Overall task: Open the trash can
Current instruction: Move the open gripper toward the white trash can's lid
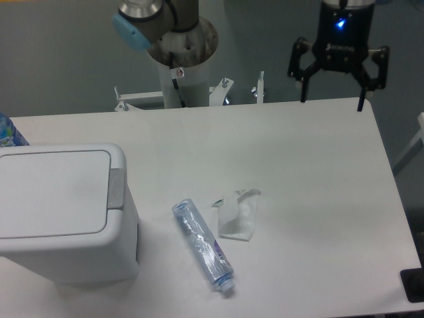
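The trash can [63,212] is a large boxy white bin at the left front of the table. Its flat white lid [53,192] is down, with a small grey push tab [116,189] on its right edge. My gripper [332,99] hangs at the far right rear edge of the table, well away from the can. Its two black fingers are spread wide apart and hold nothing.
A clear plastic bottle [203,246] lies on its side in the middle front of the white table [318,199]. A crumpled clear wrapper [238,213] lies next to it. The arm's base [182,59] stands behind the table. A blue object [8,132] peeks in at the left edge.
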